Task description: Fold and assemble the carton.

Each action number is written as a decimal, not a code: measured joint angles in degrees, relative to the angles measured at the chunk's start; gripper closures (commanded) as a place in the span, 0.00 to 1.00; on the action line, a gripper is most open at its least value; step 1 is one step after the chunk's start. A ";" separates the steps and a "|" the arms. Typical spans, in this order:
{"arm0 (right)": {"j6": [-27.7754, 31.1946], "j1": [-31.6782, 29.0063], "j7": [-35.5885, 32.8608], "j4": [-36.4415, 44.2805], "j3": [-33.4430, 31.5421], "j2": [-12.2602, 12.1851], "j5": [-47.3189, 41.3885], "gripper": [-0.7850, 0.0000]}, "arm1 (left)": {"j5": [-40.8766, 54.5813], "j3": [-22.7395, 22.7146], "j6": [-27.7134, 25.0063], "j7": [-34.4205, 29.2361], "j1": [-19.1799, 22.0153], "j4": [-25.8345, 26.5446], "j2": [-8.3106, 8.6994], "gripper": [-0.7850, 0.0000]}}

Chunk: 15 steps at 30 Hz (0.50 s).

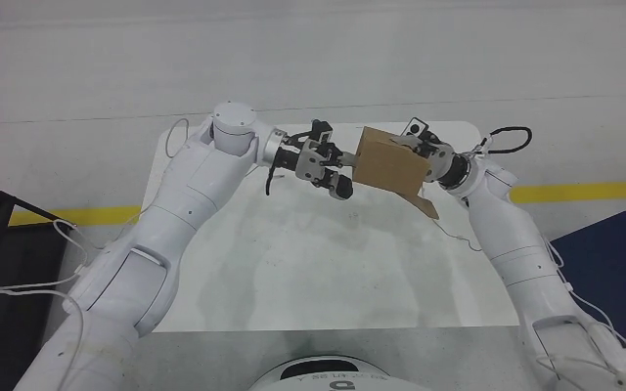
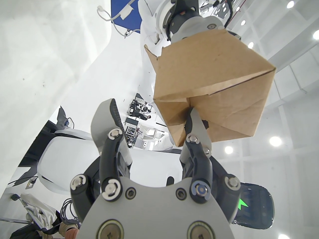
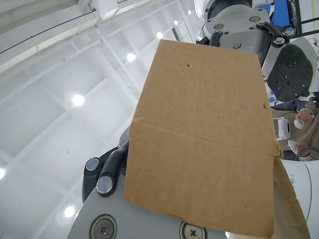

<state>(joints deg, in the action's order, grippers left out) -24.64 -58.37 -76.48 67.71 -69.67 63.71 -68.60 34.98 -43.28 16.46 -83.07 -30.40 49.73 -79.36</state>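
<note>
My left end effector (image 2: 152,109) is spread wide, one finger against the folded corner of the carton (image 2: 214,75). The right end effector (image 1: 427,149) clamps it aloft over the table (image 1: 323,274). Light, bendy cardboard, I'd judge; pinch panels near creases.

Carton (image 3: 199,138) flap cut off, right wrist view.

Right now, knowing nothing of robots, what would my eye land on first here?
A brown cardboard carton, half folded, is held up over the white table. The right hand grips it at one end. The left hand stands wide open at the other end, with one finger tucked against a flap.
</note>
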 measured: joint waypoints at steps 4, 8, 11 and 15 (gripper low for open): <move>0.12 -0.01 -0.10 0.15 0.13 0.04 0.25 1.00 | 0.38 -0.06 0.01 0.65 0.15 -0.46 -0.18 0.39; 0.16 -0.07 -0.17 0.31 0.17 0.06 0.48 1.00 | 0.65 -0.10 -0.08 1.10 0.31 -0.85 -0.35 0.40; 0.12 -0.07 -0.25 0.32 0.17 0.06 0.62 1.00 | 0.56 0.00 -0.26 1.29 0.45 -1.01 -0.47 0.39; 0.10 -0.08 -0.26 0.36 0.25 0.09 0.78 1.00 | 0.59 0.01 -0.52 1.38 0.58 -1.22 -0.60 0.38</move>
<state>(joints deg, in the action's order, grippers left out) -24.54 -58.44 -76.74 68.07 -69.42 63.81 -67.82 35.56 -43.27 15.94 -81.69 -29.82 48.51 -79.96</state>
